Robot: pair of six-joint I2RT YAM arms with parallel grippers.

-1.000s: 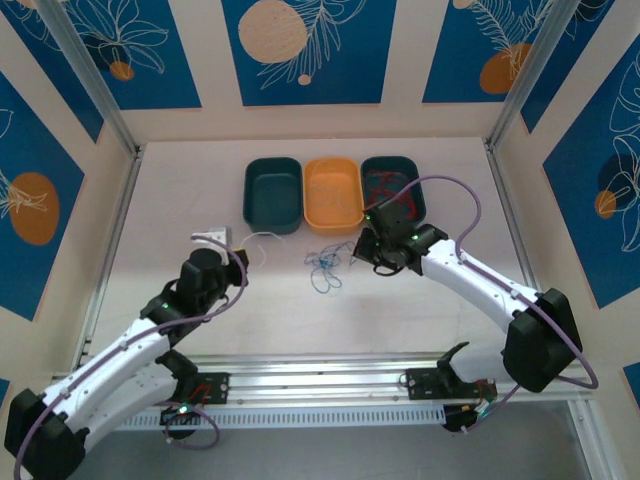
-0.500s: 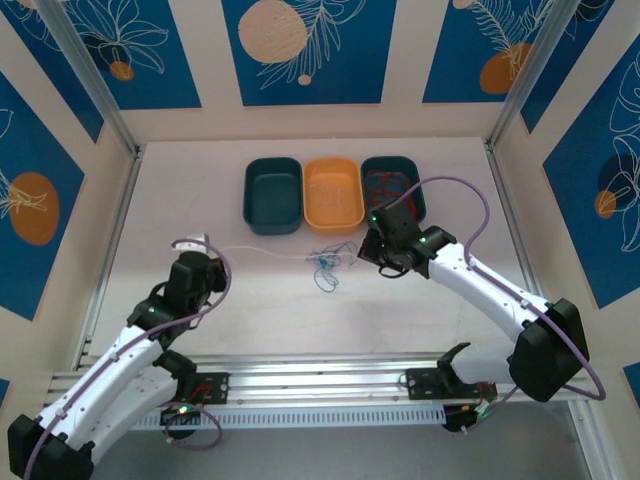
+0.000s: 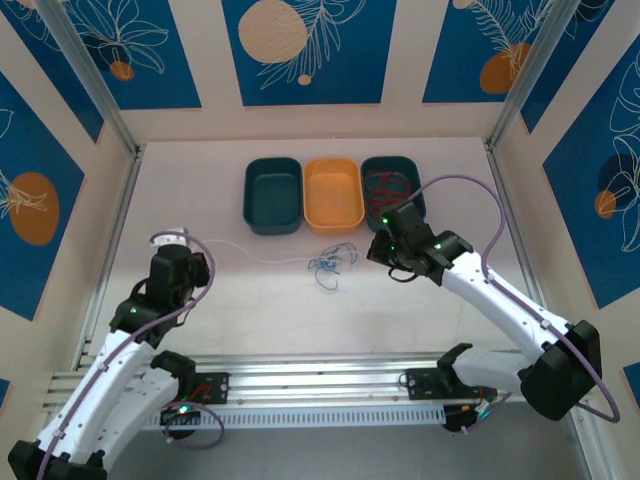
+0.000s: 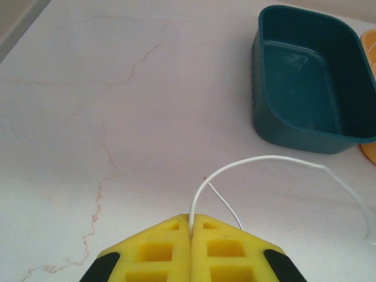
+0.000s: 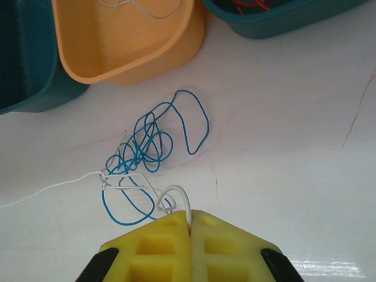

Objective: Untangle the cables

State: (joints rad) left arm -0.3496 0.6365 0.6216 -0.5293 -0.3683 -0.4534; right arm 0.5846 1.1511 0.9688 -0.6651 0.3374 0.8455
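Blue cable (image 5: 143,148): a loose knot of loops mid-table, just in front of the orange bin (image 5: 170,50) — single strands cannot be traced through the crossings.
White cable (image 4: 258,158): runs thin from the left claw to the blue knot and threads into it. The left wrist view cuts it off at the right edge, and it is faint from above.
Left gripper (image 4: 191,220): fingers pressed together, pinching the white cable.
Right gripper (image 5: 190,218): fingers together on a white cable loop beside the knot — from above, its tips are hidden under the wrist.
Red cables (image 5: 252,4): in the right teal bin (image 5: 282,20), cropped at the top of the frame.
Orange bin: a pale wire inside, mostly cut off.
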